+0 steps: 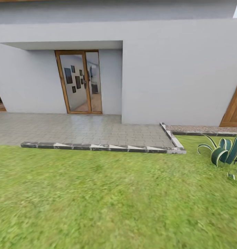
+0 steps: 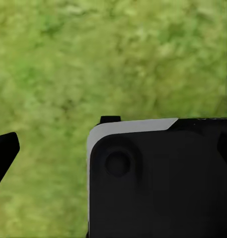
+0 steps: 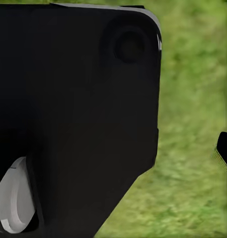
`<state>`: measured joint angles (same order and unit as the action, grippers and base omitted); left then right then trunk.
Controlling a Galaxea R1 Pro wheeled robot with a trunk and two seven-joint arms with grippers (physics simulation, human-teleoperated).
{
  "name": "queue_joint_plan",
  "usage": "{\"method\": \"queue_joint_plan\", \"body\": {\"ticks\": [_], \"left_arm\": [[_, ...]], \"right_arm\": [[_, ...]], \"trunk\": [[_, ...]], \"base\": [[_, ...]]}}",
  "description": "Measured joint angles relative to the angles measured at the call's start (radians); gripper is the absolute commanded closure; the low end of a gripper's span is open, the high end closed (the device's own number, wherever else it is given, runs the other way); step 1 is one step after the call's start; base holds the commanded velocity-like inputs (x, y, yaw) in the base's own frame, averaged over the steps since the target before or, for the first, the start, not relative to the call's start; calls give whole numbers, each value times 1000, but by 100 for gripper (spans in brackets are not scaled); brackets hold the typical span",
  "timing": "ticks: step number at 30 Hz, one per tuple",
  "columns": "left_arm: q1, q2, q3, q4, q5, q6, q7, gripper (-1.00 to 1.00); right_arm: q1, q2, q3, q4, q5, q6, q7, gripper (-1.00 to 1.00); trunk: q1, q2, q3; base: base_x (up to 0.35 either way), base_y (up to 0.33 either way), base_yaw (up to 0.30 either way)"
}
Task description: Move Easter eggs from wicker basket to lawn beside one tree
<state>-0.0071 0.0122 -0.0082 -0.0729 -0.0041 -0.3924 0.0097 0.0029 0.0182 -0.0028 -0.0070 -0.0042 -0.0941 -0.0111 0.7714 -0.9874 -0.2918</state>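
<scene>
Gripper state cannot be told on either arm — dark finger tips are seen over the lawn (image 1: 97,200) in both wrist views. From left to right, a glass door (image 1: 80,82), paved patio (image 1: 80,129) and spiky plant (image 1: 225,148) are faced — eggs, basket and tree are yet to be found, so nothing is judged done.

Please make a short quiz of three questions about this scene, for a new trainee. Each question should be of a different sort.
1. True or false: the glass door of the white house has a wooden frame.
2. What lies between the lawn and the house wall? A) a pond B) a grey paved patio C) a sandbox
3. Fill in: at the head view's right edge, on the grass, grows a spiky-leaved ____.

Key:
1. True.
2. B.
3. plant, with green leaves edged pale.
</scene>
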Motion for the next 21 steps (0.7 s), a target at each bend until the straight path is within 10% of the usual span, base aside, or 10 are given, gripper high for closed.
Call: {"method": "queue_joint_plan", "body": {"ticks": [21], "left_arm": [[0, 0, 0, 0, 0, 0, 0, -100]], "right_arm": [[0, 0, 1, 0, 1, 0, 0, -100]], "trunk": [[0, 0, -16]], "base": [[310, -49, 25]]}}
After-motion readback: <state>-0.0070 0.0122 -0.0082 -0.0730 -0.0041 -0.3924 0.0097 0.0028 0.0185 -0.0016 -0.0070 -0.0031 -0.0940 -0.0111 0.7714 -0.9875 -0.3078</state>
